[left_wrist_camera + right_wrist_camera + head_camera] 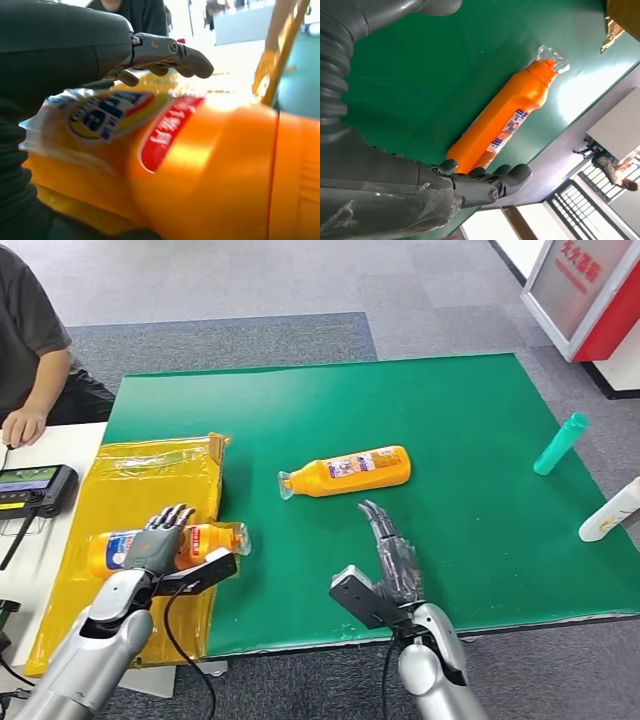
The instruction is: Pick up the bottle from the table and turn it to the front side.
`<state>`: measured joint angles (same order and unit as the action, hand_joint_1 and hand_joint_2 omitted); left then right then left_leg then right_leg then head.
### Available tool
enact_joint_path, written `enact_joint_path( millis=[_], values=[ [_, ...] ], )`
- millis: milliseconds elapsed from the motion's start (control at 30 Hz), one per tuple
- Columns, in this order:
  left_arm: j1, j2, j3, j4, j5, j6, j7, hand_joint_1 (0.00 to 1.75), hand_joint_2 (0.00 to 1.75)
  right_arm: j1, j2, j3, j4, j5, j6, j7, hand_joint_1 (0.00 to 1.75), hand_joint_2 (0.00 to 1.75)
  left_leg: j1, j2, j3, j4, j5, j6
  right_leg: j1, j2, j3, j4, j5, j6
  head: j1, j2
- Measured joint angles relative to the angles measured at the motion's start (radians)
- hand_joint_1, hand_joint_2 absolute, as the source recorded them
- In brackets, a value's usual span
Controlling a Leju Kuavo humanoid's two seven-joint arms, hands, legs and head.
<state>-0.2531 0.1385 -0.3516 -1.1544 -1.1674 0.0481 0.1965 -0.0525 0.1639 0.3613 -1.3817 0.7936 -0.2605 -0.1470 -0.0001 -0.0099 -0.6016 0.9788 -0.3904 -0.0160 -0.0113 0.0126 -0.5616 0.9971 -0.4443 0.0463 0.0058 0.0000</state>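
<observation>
An orange bottle [207, 540] with a clear cap lies on its side on a yellow plastic bag [143, 475] at the table's left end. My left hand [160, 538] hovers over its middle with the fingers stretched out across it. From the left wrist view the fingers [170, 52] reach straight over the bottle [211, 165], not wrapped round it. A second orange bottle [351, 472] lies on the green table [468, 430], cap to the left. My right hand [390, 550] is open just in front of it, fingers pointing toward it [501, 120].
A teal bottle [562, 442] and a white bottle [611, 510] stand at the table's right edge. A person [26, 350] sits at the far left beside a handheld device [34, 488] on a white table. A red and white stand [589, 290] is at the back right.
</observation>
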Motion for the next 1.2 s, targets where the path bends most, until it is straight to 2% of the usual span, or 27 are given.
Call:
enact_joint_path(
  millis=[100,233,367,500,600,733,867,967,1200],
  values=[
    [0.048,-0.023,0.026,-0.075,-0.013,0.091,-0.013,0.00,0.00,0.016,0.000,-0.001,-0.005,0.005,-0.001,-0.002,0.00,1.75,0.000,0.000,-0.002,0.000,0.000,0.000,0.000,0.000,-0.002,0.000,0.000,0.000,0.000,0.000],
    [0.083,-0.047,0.048,-0.161,-0.021,0.108,-0.015,0.00,0.00,0.028,0.000,-0.001,-0.014,0.012,0.000,-0.002,0.00,1.75,0.000,0.000,-0.003,0.000,-0.001,0.001,0.000,0.000,-0.003,0.000,0.000,0.000,0.000,0.000],
    [0.106,-0.062,0.070,-0.208,-0.017,0.153,-0.047,0.00,1.75,0.033,0.000,-0.002,-0.018,0.015,0.000,-0.002,0.00,1.75,0.000,0.000,-0.003,0.000,0.000,0.001,0.000,0.000,-0.003,0.000,0.000,0.000,0.000,0.000],
    [0.160,-0.091,0.099,-0.307,0.030,0.282,-0.172,0.00,1.75,0.042,0.000,-0.002,-0.030,0.019,0.005,-0.004,0.00,1.75,0.000,0.000,-0.003,0.000,-0.001,0.000,0.000,0.000,-0.003,0.000,0.000,0.000,0.000,0.000],
    [0.208,-0.114,0.115,-0.393,0.188,0.322,-0.334,0.00,1.75,0.043,0.000,-0.002,-0.035,0.013,0.006,-0.014,0.00,1.75,0.000,0.000,-0.004,0.000,-0.002,0.001,0.000,0.000,-0.003,0.000,-0.001,0.000,0.000,0.000],
    [0.274,-0.138,0.136,-0.461,0.478,0.248,-0.578,0.00,1.75,0.050,-0.001,-0.001,-0.038,-0.028,0.001,-0.048,0.00,1.75,0.000,0.000,-0.003,0.000,-0.002,0.001,0.000,0.000,-0.003,0.000,-0.001,0.000,0.000,0.000],
    [0.346,-0.174,0.174,-0.492,0.773,0.077,-0.785,0.00,1.75,0.085,-0.007,-0.001,-0.061,-0.106,-0.015,-0.104,0.00,1.75,0.000,0.000,-0.003,0.000,-0.003,0.001,0.000,0.000,-0.003,0.000,-0.002,0.000,0.000,0.000],
    [0.389,-0.199,0.198,-0.500,0.858,0.010,-0.846,0.00,1.75,0.114,-0.015,-0.001,-0.081,-0.138,-0.022,-0.128,0.00,1.75,0.000,0.000,-0.003,0.000,-0.003,0.001,0.000,0.000,-0.003,0.000,-0.002,-0.001,0.000,0.000],
    [0.417,-0.227,0.221,-0.506,0.893,-0.037,-0.863,0.00,1.75,0.136,-0.023,-0.001,-0.103,-0.185,-0.021,-0.158,0.00,1.75,0.000,0.000,-0.003,0.000,-0.003,0.001,0.000,0.000,-0.003,0.000,-0.003,-0.001,0.000,0.000]
  ],
)
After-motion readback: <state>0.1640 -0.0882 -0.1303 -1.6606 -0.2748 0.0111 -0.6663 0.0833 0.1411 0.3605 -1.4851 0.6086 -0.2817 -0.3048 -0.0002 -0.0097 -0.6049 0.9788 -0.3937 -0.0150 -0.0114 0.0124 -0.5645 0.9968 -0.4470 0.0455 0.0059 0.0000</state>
